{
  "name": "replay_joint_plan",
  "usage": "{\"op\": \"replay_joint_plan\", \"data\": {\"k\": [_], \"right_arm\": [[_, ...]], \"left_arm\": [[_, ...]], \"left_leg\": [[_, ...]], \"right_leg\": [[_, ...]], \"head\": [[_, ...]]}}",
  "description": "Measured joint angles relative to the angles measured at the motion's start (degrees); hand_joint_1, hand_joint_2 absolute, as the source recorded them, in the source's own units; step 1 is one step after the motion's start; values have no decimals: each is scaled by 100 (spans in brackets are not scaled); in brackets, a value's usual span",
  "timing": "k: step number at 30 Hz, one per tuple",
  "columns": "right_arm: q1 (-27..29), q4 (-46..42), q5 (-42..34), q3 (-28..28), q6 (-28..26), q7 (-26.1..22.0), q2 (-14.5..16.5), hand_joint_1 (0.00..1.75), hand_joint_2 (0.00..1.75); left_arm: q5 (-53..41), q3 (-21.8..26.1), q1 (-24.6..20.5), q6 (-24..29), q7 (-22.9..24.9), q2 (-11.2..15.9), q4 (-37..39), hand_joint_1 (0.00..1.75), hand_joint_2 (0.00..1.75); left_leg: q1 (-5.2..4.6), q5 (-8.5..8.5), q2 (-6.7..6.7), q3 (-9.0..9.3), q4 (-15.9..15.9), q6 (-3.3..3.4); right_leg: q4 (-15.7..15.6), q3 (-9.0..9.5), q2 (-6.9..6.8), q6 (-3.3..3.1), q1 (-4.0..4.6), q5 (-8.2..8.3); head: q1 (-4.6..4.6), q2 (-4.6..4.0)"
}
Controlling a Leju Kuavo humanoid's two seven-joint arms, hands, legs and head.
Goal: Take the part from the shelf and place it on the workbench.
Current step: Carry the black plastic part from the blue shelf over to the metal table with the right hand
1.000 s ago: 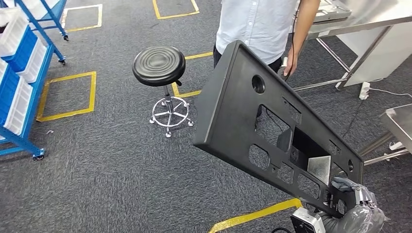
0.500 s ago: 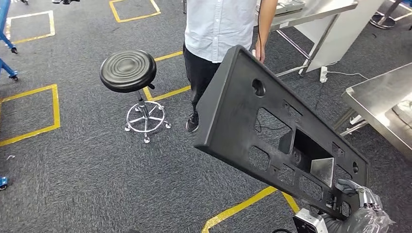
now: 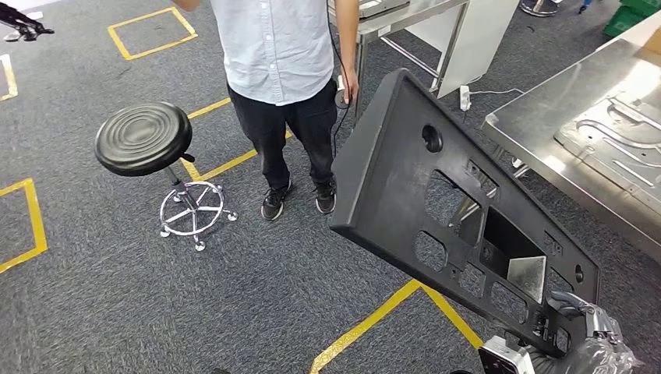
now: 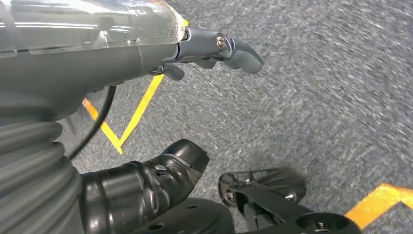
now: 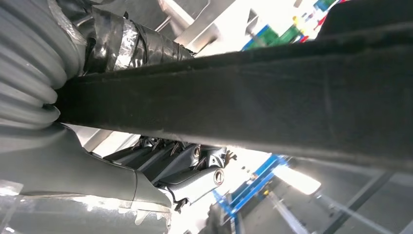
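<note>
A large black plastic panel point(image 3: 405, 179) with several cut-outs is carried tilted in the air, its far end toward the person. My right hand point(image 3: 581, 331) grips its near lower corner at the picture's bottom right. In the right wrist view the panel's edge point(image 5: 272, 102) crosses the picture, with the fingers point(image 5: 195, 170) wrapped against it. My left hand point(image 4: 214, 48) hangs over the carpet with nothing in it, its fingers curled in. The steel workbench point(image 3: 546, 109) stands at the right.
A person in a light shirt point(image 3: 281, 47) stands straight ahead, close to the panel's far end. A black round stool point(image 3: 144, 139) on a chrome base stands to the left. A flat metal sheet part point(image 3: 616, 136) lies on the workbench. Yellow tape lines point(image 3: 374, 315) mark the grey carpet.
The whole view has swung right: the blue shelf has left the picture, stool and person slid left, and the workbench came in at the right. My right hand keeps holding the panel.
</note>
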Motion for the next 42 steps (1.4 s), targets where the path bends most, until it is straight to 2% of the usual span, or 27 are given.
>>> {"op": "replay_joint_plan", "data": {"k": [1,3,5,7,8,10,12,13,14,15,16,17,19,21,23,25,27,29,30,31,32,34,36,38,39,40,42], "right_arm": [[1,0,1,-4,0,1,0,175,175],[-1,0,5,-7,1,3,1,175,175],[0,0,12,-10,2,4,4,175,175],[12,-1,16,-17,2,5,8,175,175],[22,-1,17,-25,2,6,9,175,175],[24,-4,22,-40,0,7,9,175,175],[16,-6,27,-45,-1,6,9,175,175],[16,-4,27,-48,0,8,9,175,175],[20,-3,26,-54,0,9,9,175,175],[23,-1,25,-61,0,11,9,175,175],[24,0,24,-70,0,13,9,175,175],[24,0,23,-77,0,13,9,175,175],[19,0,23,-82,0,13,9,175,175],[16,-1,23,-87,0,13,9,175,175],[27,-2,24,-95,0,13,10,175,175],[33,-5,30,-103,-2,10,11,175,175],[28,-9,39,-104,-3,5,12,175,175],[28,-5,46,-101,-1,4,12,175,175],[29,-2,50,-101,-1,5,11,175,175],[29,2,57,-101,0,7,12,175,175],[29,5,63,-101,0,8,12,175,175],[24,8,75,-100,1,9,12,175,175],[20,11,82,-99,2,10,13,175,175],[27,13,85,-101,2,13,12,175,175],[33,13,85,-102,2,14,11,175,175],[31,14,87,-103,1,15,11,175,175],[17,20,93,-103,0,21,11,175,175]], "left_arm": [[1,1,2,-1,-1,0,0,0,175],[1,1,3,-5,-6,2,0,0,175],[-2,2,-6,-13,-14,4,0,0,175],[-3,3,-22,-19,-19,5,0,0,175],[-4,3,-28,-21,-19,4,0,0,175],[-5,3,-30,-26,-21,3,0,0,175],[-8,3,-21,-31,-22,2,0,0,175],[-9,3,-11,-34,-21,3,0,0,175],[-9,3,-1,-38,-19,3,0,0,175],[-9,3,4,-41,-17,4,0,0,175],[-9,3,3,-47,-16,4,0,0,175],[-9,3,-3,-52,-16,3,0,0,175],[-10,3,-14,-60,-16,1,0,0,175],[-11,3,-21,-62,-16,1,0,0,175],[-11,3,-36,-66,-16,2,0,0,175],[-10,3,-48,-75,-20,2,0,0,175],[-9,4,-46,-89,-25,2,0,0,175],[-7,5,-26,-97,-31,3,0,0,175],[-7,5,-15,-99,-36,4,0,0,175],[-7,5,-8,-103,-46,4,0,0,175],[-7,5,-5,-108,-59,4,0,0,175],[-7,7,-4,-114,-81,7,0,0,175],[-9,9,-12,-117,-92,11,0,0,175],[-10,10,-28,-121,-99,11,0,0,175],[-9,10,-34,-125,-105,11,0,0,175],[-9,10,-36,-132,-113,11,0,0,175],[-10,10,-35,-154,-135,11,0,0,175]], "left_leg": [[1,208,-24,96,-263,12],[8,597,-235,398,-1035,49],[2,701,-429,561,-1438,91],[-13,695,-384,587,-1478,148],[-9,713,-321,604,-1511,188],[11,749,-182,637,-1586,276],[-1,748,-37,651,-1608,326],[-8,737,44,652,-1606,333],[-12,725,126,658,-1604,336],[-15,711,205,668,-1603,333],[-16,694,276,687,-1601,325],[-16,674,342,716,-1601,311],[-38,623,450,778,-1595,262],[-66,584,549,822,-1594,203],[-68,549,634,854,-1597,144],[-49,395,448,796,-1407,85],[-35,48,128,500,-770,51],[-34,-207,19,126,-51,41],[-35,-174,10,36,76,42],[-34,-23,3,48,-24,49],[-31,208,-33,154,-325,61],[-15,584,-280,427,-1068,98],[-15,673,-459,552,-1404,138],[-29,687,-369,579,-1443,201],[-28,707,-304,597,-1473,244],[-23,729,-233,609,-1508,291],[-21,748,-86,624,-1549,351]], "right_leg": [[18,4,89,5,0,-10],[77,-10,247,39,-3,-45],[119,-55,371,101,-8,-62],[102,-91,484,179,-22,-41],[111,-98,459,212,-27,-48],[355,-215,191,261,-13,-207],[1029,-547,-123,295,-7,-555],[1417,-747,-181,311,-12,-711],[1688,-894,-207,322,-17,-778],[1761,-941,-225,328,-20,-733],[1581,-854,-249,325,-21,-571],[1195,-654,-309,311,-17,-342],[387,-234,-561,251,28,-39],[87,-98,-675,190,82,-3],[66,-109,-533,135,80,11],[25,-92,-407,70,44,39],[11,-83,-289,22,26,51],[24,-86,-141,1,32,46],[35,-85,-57,-2,34,42],[51,-81,31,-1,34,36],[69,-78,115,6,32,26],[123,-94,265,42,32,-1],[153,-132,383,105,31,-8],[140,-162,482,181,16,11],[161,-177,427,214,14,-2],[262,-228,293,246,13,-72],[785,-474,-59,299,15,-374]], "head": [[0,0],[1,0],[1,0],[1,0],[2,0],[15,0],[27,0],[25,0],[25,0],[25,0],[25,0],[26,0],[25,0],[21,0],[19,0],[17,0],[14,0],[13,0],[12,0],[12,0],[12,0],[14,0],[16,0],[14,0],[15,0],[23,0],[39,0]]}}
